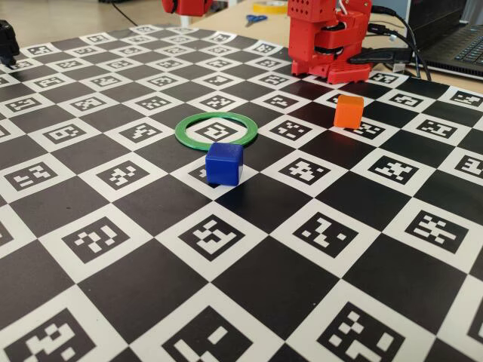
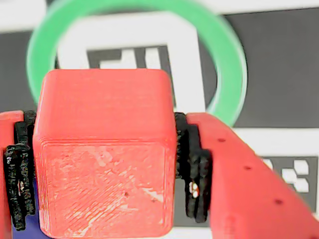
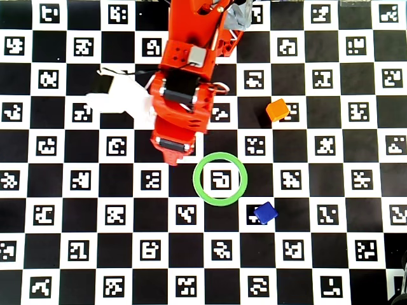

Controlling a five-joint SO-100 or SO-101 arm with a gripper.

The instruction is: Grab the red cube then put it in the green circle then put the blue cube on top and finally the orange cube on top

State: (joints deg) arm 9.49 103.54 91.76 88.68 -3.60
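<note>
**Holding the red cube above the green circle**

Gripping the red cube on 2 opposite sides, the gripper is clamped on it, with black pads pressed against its faces in the wrist view. Behind the cube in that view lies the green circle, flat on the checkered marker board, its open centre showing 1 white square with a black marker. The cube covers the circle's lower left arc in that view.

In the overhead view the red arm reaches down the board and ends just left of and above the green circle; the red cube itself is hidden under the arm there. The blue cube sits on the board just beside the circle, at its lower right, apart from the ring. The orange cube stands well apart from the circle, toward its upper right.

In the fixed view the blue cube is in front of the green circle, and the orange cube lies to the circle's right.
</note>
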